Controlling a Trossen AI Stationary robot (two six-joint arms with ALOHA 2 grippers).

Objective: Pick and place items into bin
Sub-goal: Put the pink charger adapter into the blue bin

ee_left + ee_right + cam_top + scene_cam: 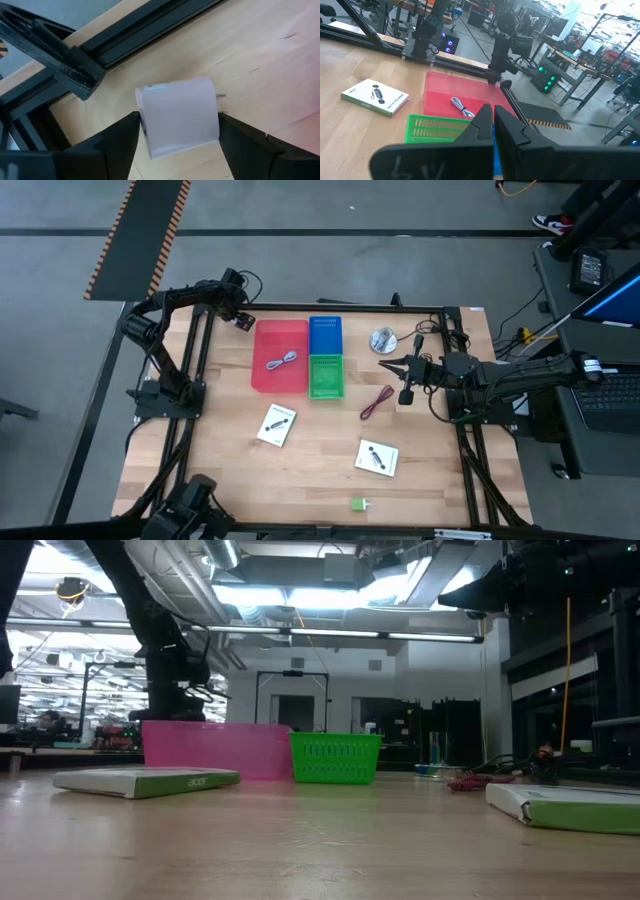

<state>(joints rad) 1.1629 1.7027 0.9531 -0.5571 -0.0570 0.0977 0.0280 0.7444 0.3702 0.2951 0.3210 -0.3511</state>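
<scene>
My left gripper (243, 320) hovers by the far left corner of the red bin (262, 380) and is part open around a small pale pink block (177, 117). A grey-blue cable (283, 361) lies in the red bin. My right gripper (397, 366) is shut and empty; it is raised right of the green bin (326, 376), over the dark red cable (377, 402) on the table. Two white cards (277, 424) (378, 458) lie flat on the wood. A green block (359, 504) sits near the table's near edge. My left gripper has the pink block between its two open fingers (122, 142), one on each of two opposite sides (145, 120). The fingers point down from above. In the low view the gripper reaches below the bin's rim, so the block may well be on the table.
A blue bin (325, 335) stands behind the green one. A round silver disc (383, 340) lies right of it. The table's black frame rail (75, 70) runs close to the left gripper. There is open wood along the table's left side and between the cards.
</scene>
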